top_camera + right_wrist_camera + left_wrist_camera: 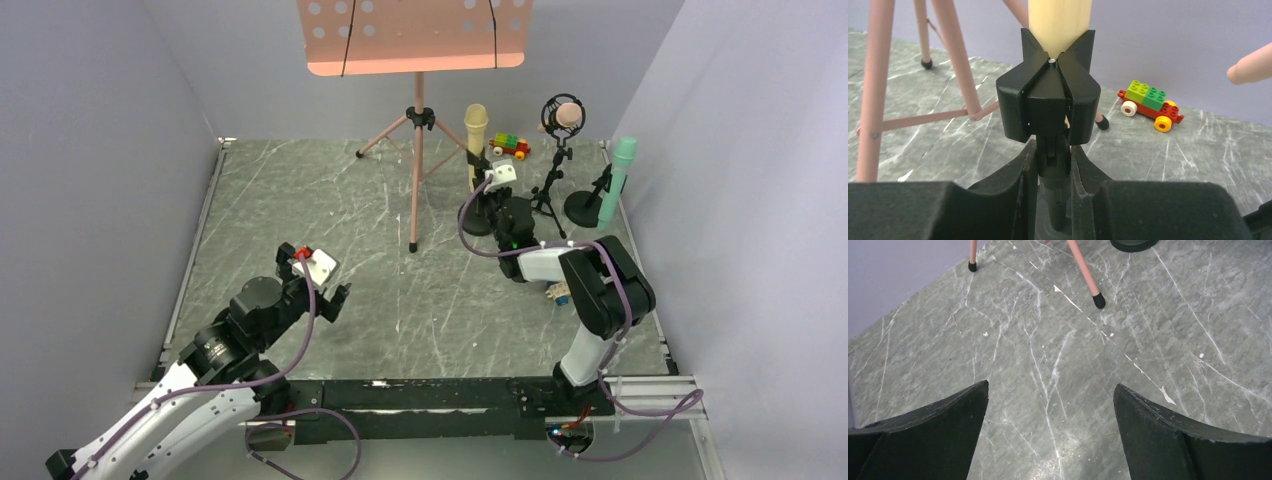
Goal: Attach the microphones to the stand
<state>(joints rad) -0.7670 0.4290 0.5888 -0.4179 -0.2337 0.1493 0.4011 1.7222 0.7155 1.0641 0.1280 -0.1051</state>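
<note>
The pale yellow microphone stands upright in a black clip on a stand with a round base. In the right wrist view its body rises from that clip. My right gripper is shut on the stand's black post just below the clip. The salmon pink microphone sits in a ring mount on a small black tripod. The teal green microphone stands tilted on a round-based stand at the right wall. My left gripper is open and empty over bare floor.
A pink music stand on three legs stands at the back centre, with one foot ahead of my left gripper. A brick toy car lies by the back wall. Another small toy lies under my right arm.
</note>
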